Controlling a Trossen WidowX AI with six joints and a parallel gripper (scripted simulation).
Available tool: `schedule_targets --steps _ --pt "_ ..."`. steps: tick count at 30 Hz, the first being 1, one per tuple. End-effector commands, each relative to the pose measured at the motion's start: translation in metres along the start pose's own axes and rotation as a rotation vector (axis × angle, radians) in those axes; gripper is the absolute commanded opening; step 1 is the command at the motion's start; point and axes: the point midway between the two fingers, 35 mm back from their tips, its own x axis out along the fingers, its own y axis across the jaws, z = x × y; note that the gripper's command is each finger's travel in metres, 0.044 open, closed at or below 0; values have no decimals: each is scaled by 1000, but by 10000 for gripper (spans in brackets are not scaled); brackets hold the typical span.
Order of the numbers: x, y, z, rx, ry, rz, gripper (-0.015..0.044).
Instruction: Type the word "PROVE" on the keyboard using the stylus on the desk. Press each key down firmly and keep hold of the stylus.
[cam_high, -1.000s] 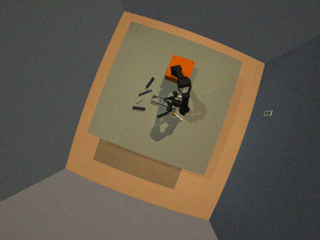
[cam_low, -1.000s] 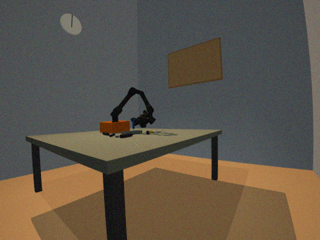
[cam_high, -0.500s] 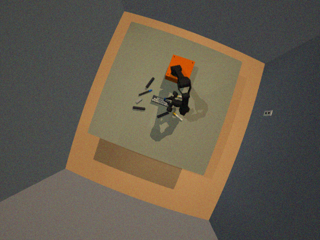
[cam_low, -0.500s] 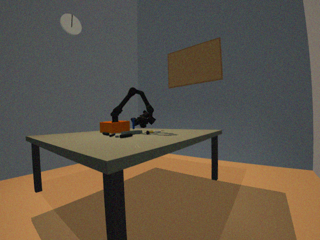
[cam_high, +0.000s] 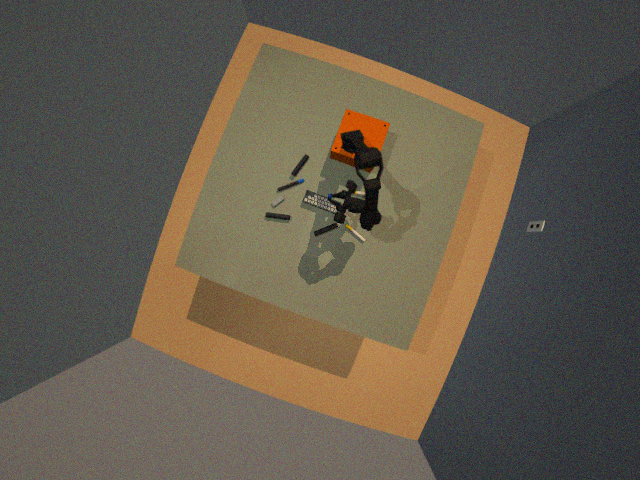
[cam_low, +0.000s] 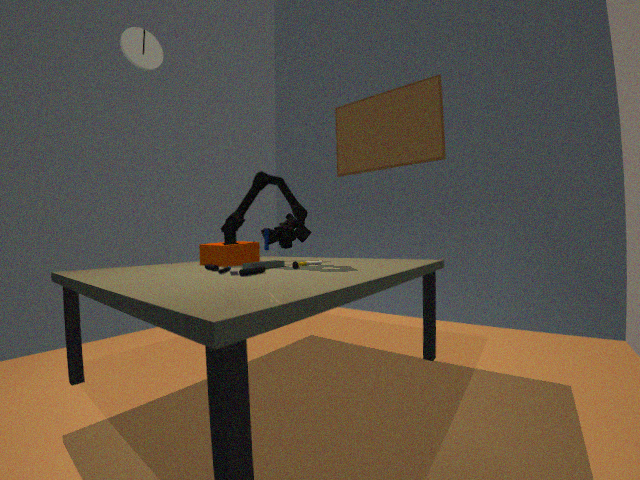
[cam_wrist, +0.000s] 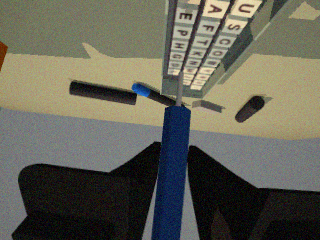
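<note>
My gripper (cam_high: 333, 196) (cam_low: 267, 234) (cam_wrist: 174, 150) is shut on the blue stylus (cam_low: 266, 240) (cam_wrist: 173, 175), which hangs upright in the exterior view with its thin grey tip pointing away from the fingers in the wrist view. The keyboard (cam_high: 316, 200) (cam_low: 269, 264) (cam_wrist: 209, 26) lies on the desk with rows of white letter keys. The stylus is above it, with a gap between stylus and keyboard in the exterior view. In the wrist view the tip overlaps the far end of the key rows. Part of the keyboard is hidden under the gripper in the top view.
A black cylinder (cam_high: 299, 165) (cam_wrist: 102, 93), a blue-ended black pen (cam_high: 289, 185), a small light block (cam_high: 278, 202) (cam_wrist: 207, 105) and another black cylinder (cam_high: 277, 216) (cam_wrist: 250, 109) lie beyond the keyboard. A black bar (cam_high: 325, 229) and a yellow-and-white pen (cam_high: 356, 234) lie near the gripper. The orange base (cam_high: 369, 124) (cam_low: 230, 254) stands behind.
</note>
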Motion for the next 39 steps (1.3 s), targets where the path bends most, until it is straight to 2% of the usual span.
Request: schedule_targets --steps 1,5,21,39 --pt "0 0 0 0 0 0 45" --pt "2 -1 -1 0 -2 0 0" --pt "59 -34 -41 6 12 1 0" --pt "72 -34 -25 5 8 3 0"
